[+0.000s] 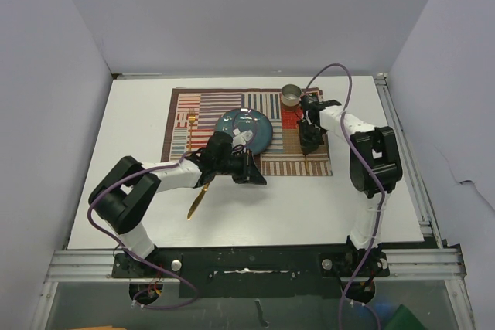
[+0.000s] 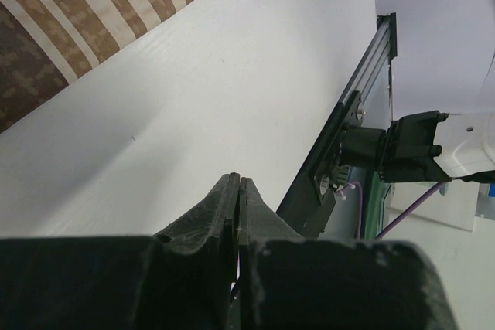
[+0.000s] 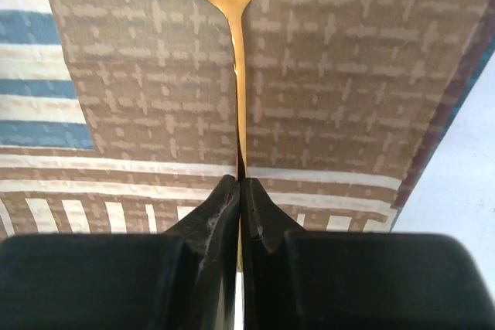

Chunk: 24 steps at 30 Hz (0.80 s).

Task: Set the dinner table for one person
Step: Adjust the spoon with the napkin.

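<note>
- Right gripper (image 3: pixel 240 189) is clamped tight on the spoon (image 3: pixel 238 75) handle, low over the mat (image 1: pixel 205 106) just right of the plate (image 1: pixel 259 125). That's the usual spoon side, so I reckon I'm laying it there.
- Left gripper (image 2: pixel 240 183) is shut on nothing, over bare surface (image 1: pixel 139 129) near the plate. Parked out of the way, I guess.
- The surface is the big white top under everything, with the mat at its far middle.
- Fork (image 1: pixel 191 123) sits left of the plate, cup (image 1: pixel 291 96) far right.
- What looks like a knife (image 1: pixel 197 200) lies off the mat, near left. Probably next.
</note>
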{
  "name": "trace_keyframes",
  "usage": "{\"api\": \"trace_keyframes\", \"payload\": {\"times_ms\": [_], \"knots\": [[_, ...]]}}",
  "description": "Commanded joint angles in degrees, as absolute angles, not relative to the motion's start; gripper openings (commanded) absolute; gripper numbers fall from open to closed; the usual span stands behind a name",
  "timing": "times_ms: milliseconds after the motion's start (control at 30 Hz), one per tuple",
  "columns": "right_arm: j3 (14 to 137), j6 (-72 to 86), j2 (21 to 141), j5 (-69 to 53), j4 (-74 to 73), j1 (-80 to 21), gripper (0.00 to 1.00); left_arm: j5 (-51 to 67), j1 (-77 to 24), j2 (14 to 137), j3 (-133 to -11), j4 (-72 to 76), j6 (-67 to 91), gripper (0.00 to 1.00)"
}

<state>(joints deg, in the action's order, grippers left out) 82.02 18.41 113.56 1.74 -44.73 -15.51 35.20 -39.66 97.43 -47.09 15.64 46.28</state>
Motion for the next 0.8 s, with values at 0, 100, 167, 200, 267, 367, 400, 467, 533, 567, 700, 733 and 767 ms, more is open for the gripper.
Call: {"api": "trace_keyframes", "payload": {"times_ms": [0, 100, 167, 200, 267, 367, 400, 467, 533, 567, 700, 733, 767], "knots": [[86.44, 17.82, 115.58, 0.65, -44.62, -16.13, 0.00, 35.08, -39.90, 97.29, -49.75, 17.38, 46.14, 0.00], [88.74, 17.32, 117.59, 0.34, -44.58, -16.21, 0.00, 35.00, -39.90, 96.96, -49.60, 17.19, 46.21, 0.00], [89.78, 16.70, 118.94, 0.20, -43.89, -16.21, 0.00, 34.78, -39.91, 96.62, -49.57, 16.95, 46.03, 0.00], [90.44, 16.44, 119.59, -0.08, -43.79, -16.19, 0.00, 34.63, -39.90, 96.45, -49.64, 16.59, 45.79, 0.00], [91.83, 15.94, 120.87, -0.45, -43.98, -16.25, 0.00, 34.33, -39.90, 96.23, -49.76, 15.94, 45.51, 0.00], [93.37, 15.74, 121.91, -1.03, -44.27, -16.34, 0.00, 34.28, -39.90, 96.31, -49.83, 15.82, 45.46, 0.00], [93.69, 15.67, 122.03, -1.24, -44.17, -16.32, 0.00, 34.28, -39.90, 96.33, -49.81, 15.82, 45.50, 0.00], [94.26, 15.54, 122.22, -1.79, -43.91, -16.34, 0.00, 34.19, -39.90, 96.48, -49.75, 15.91, 45.58, 0.00], [95.59, 15.30, 122.90, -2.61, -44.26, -16.32, 0.00, 34.19, -39.92, 96.71, -49.83, 16.12, 45.68, 0.00], [96.36, 15.11, 123.51, -3.02, -44.63, -16.41, 0.00, 34.26, -39.91, 96.87, -49.86, 16.23, 45.83, 0.00], [99.02, 14.28, 125.91, -5.25, -45.22, -16.74, 0.00, 34.10, -39.99, 97.06, -49.75, 16.43, 45.88, 0.00], [99.84, 13.98, 126.58, -5.74, -45.46, -17.00, 0.00, 34.04, -39.99, 97.19, -49.79, 16.50, 45.95, 0.00], [100.71, 13.80, 127.30, -6.13, -45.68, -17.23, 0.00, 33.97, -39.99, 97.28, -49.83, 16.52, 45.89, 0.00]]}}
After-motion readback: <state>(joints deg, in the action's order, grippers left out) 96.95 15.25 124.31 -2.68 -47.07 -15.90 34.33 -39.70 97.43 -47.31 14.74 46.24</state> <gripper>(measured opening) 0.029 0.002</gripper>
